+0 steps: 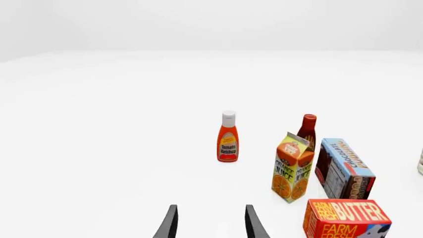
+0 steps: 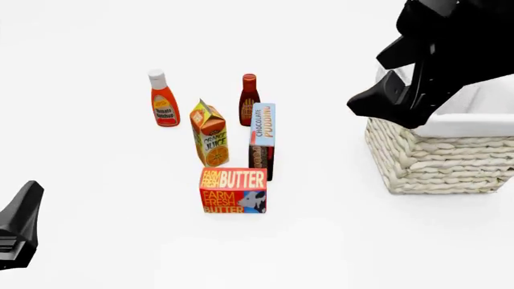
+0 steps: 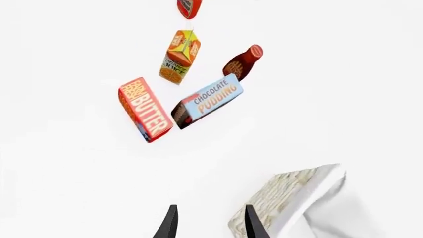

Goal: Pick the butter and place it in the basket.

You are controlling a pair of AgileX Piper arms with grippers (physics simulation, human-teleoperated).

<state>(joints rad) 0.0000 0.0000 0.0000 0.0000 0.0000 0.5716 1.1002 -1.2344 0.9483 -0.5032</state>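
Note:
The butter (image 2: 233, 191) is a squat red-orange box standing on the white table in front of the other groceries. It also shows in the left wrist view (image 1: 345, 218) and the right wrist view (image 3: 145, 109). The basket (image 2: 442, 158) is cream wicker with a white lining, at the right. Its corner shows in the right wrist view (image 3: 284, 198). My left gripper (image 1: 210, 208) is open and empty, low near the table, to the left of the butter. My right gripper (image 3: 209, 208) is open and empty, high up by the basket's near-left corner. The right arm (image 2: 434, 60) hides part of the basket's rim.
Behind the butter stand an orange juice carton (image 2: 209, 133), a tall chocolate pudding box (image 2: 262, 141), a dark red sauce bottle (image 2: 249, 99) and a ketchup bottle (image 2: 163, 99) further left. The left arm (image 2: 20, 229) is at the front left corner.

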